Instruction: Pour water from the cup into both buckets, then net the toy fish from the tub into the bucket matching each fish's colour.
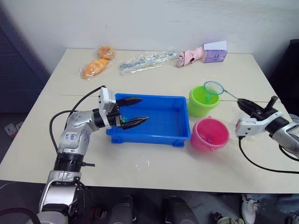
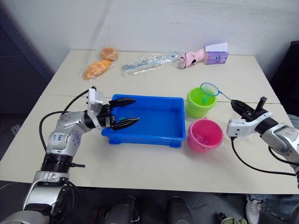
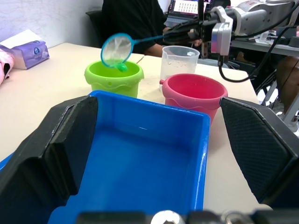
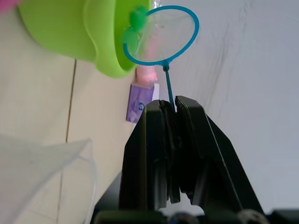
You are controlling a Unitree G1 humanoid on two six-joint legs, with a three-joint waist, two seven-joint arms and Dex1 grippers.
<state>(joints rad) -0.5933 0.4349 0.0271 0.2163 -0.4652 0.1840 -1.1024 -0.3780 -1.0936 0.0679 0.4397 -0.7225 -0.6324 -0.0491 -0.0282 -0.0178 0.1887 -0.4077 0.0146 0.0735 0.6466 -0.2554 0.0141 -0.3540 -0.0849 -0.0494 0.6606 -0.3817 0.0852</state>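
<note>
Blue plastic marks the one tub [image 1: 154, 119] at the middle of the pale worktop [image 1: 140, 163] in the head views, with two buckets to its right: a green bucket [image 1: 202, 101] farther back and a pink bucket [image 1: 210, 134] nearer, just beside the tub's right front corner. The left end effector [image 1: 133, 112] hangs over the tub's left end with its two black fingers spread wide and nothing between them. The right end effector [image 1: 246, 105] sits to the right of the buckets, pinching the thin handle of one small net [image 1: 214, 87], whose blue hoop is held over the green bucket's rim. Along the far edge lie two bread rolls [image 1: 96, 67], one clear bag [image 1: 147, 59], one pink toy [image 1: 189, 57] and one purple box [image 1: 215, 53]. From the left wrist, the spread fingers [image 3: 70, 140] frame the tub's [image 3: 140, 158] bare blue floor, where I can make out no fish; beyond it stand the green bucket [image 3: 113, 79] and pink bucket [image 3: 191, 91], with one clear cup [image 3: 180, 60] behind the pink one, and the net [image 3: 117, 49] carries one green fish [image 3: 121, 67] just above the green bucket. A person in dark clothes [image 3: 135, 21] sits behind the worktop. From the right wrist, the fingers [image 4: 161, 154] are pressed together on the net handle, the hoop [image 4: 161, 35] sits against the green bucket's [image 4: 84, 32] rim with the green fish [image 4: 135, 21] at its edge, and part of the cup [image 4: 42, 177] shows close by.
</note>
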